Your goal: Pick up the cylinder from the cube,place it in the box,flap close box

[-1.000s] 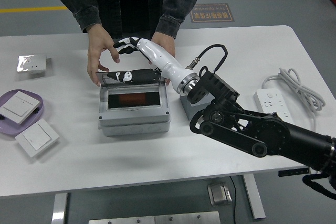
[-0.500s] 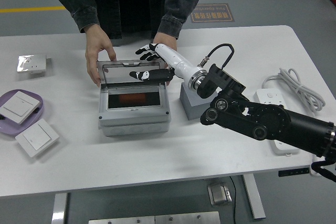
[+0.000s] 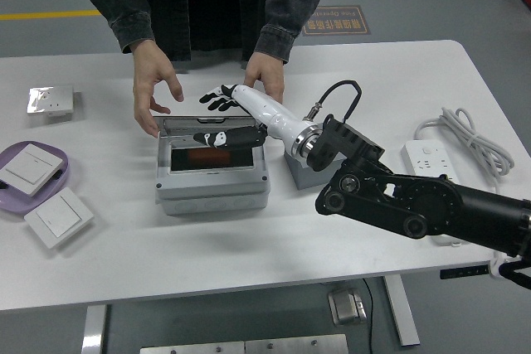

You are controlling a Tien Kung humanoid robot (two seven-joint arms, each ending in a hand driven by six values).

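Observation:
The grey box (image 3: 212, 192) stands at the table's middle with its clear flap lid (image 3: 178, 126) still standing up at the back. A red cylinder (image 3: 205, 157) lies inside it. My right hand (image 3: 214, 118) reaches in from the right with its fingers (image 3: 217, 99) spread behind the lid and its thumb lying across the lid's front face, grasping nothing. The grey cube (image 3: 305, 176) sits right of the box, partly hidden under my forearm. A person at the far side holds one hand (image 3: 152, 89) at the box's back left corner and the other hand (image 3: 265, 74) behind my wrist.
A purple plate (image 3: 58, 162) with a white wall switch, another switch (image 3: 58, 217) and a silver-backed one (image 3: 51, 100) lie at the left. A white power strip (image 3: 433, 167) with its coiled cable (image 3: 469, 138) lies at the right.
My right hand has come forward and down, and the flap lid has swung forward but is still open. The person's hands have stayed behind the box.

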